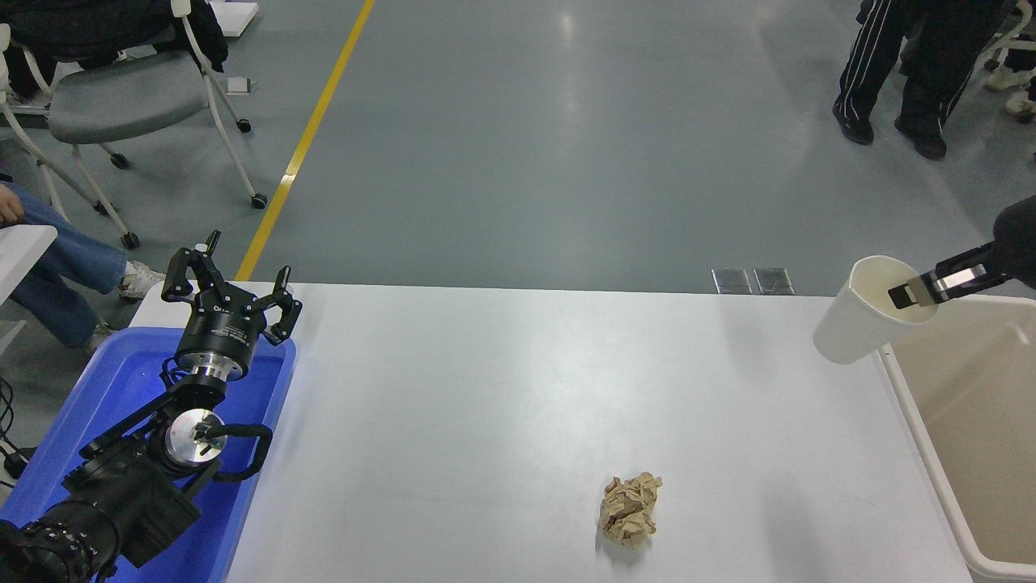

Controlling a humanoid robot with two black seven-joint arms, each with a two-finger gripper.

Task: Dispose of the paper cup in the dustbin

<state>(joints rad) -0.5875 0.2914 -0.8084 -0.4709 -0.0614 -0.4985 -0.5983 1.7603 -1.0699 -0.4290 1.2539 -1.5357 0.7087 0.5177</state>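
Observation:
The white paper cup (858, 316) hangs tilted in the air above the table's far right corner, its cream inside facing up and right. My right gripper (919, 290) is shut on the cup's rim, one finger inside and one outside. The cup's mouth overlaps the far-left corner of the beige dustbin (931, 453), which stands at the table's right edge. My left gripper (231, 283) is open and parked at the lower left over the blue tub.
A crumpled tan paper ball (630, 508) lies on the white table (518, 389) at the front centre-right. A bright blue tub (121, 380) stands at the left edge. A person's legs show at the top right and chairs with a seated person at the top left.

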